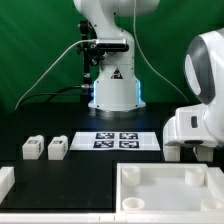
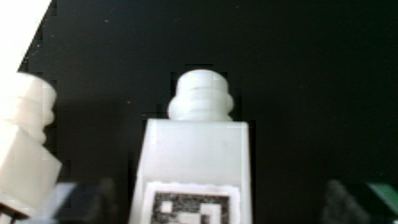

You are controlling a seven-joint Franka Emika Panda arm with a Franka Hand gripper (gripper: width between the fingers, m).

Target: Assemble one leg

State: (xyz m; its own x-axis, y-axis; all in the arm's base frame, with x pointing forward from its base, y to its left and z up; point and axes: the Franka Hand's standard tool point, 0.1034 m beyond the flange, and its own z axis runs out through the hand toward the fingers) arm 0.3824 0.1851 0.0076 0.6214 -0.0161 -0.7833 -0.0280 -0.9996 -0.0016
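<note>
**Squarely under the claw: the leg sits between parted fingers, not yet gripped**

Plainly, the move ahead turns on one relation. In the wrist view the leg (image 2: pixel 196 150) lies on the black table (image 2: pixel 302 90) in line with the gripper (image 2: pixel 222 202); its long axis runs from the tagged end, nearest the fingers (image 2: pixel 86 200), out to the rounded, ribbed tip, and so crosses the line on which the jaws shut. The jaws stand released; a dark gap shows on either side of the leg, and neither finger touches it, though both are blurred. By my reading a straight descent and a squeeze would catch the flat side faces; any twist of the wrist would pinch a corner instead.

A second white shape (image 2: pixel 25 130) lies just beside the leg, too blurred to name; it may crowd the finger on that side.

In the exterior view the arm's own bulk hides all but the near end of this leg; the claw hangs to the exterior view's right of the marker board (image 1: pixel 115 140), behind the panel (image 1: pixel 170 188). Two like pegs (image 1: pixel 45 148) stand well apart from it, on the far side of the board.
</note>
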